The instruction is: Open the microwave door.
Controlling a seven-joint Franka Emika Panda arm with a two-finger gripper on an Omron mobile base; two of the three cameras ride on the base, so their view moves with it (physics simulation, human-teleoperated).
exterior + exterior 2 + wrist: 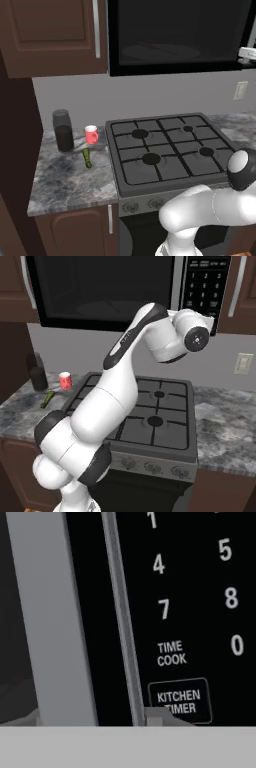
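**Pincer** (92, 718): released. In the hand view one fingertip (159, 715) rises at lower centre-right and the other at the lower left edge. They stand well apart and are not pressed on anything. In the left base view the hand is the white piece at the upper right edge.

**Handle** (50, 612): a long grey bar, running top to bottom through the left half of the hand view. It lies between the two fingertips, very close to the camera. Whether either tip touches it cannot be told.

**Door** (100, 291): a glossy black panel with dark glass, in the upper left to centre of the right base view. The handle runs along its right edge. The door looks shut, flush with the front.

**Keypad** (200, 612): white digits and the labels TIME COOK and KITCHEN TIMER, in the right half of the hand view, just beside the door's edge strip.

**Microwave** (172, 70): across the top of the left base view, above the stove. A round turntable shows dimly through the glass.

**Stove** (170, 150): black gas burners, centre.

**Counter** (65, 185): lower left. It bears a dark jar (63, 131), a red cup (91, 135) and a small green item (87, 157).

**Cabinet** (50, 35): brown, upper left.

**Progress**: the approach looks done, with the pincer lined up around the handle. Closing on the handle and swinging the door out are left, so the task is likely at an early stage.
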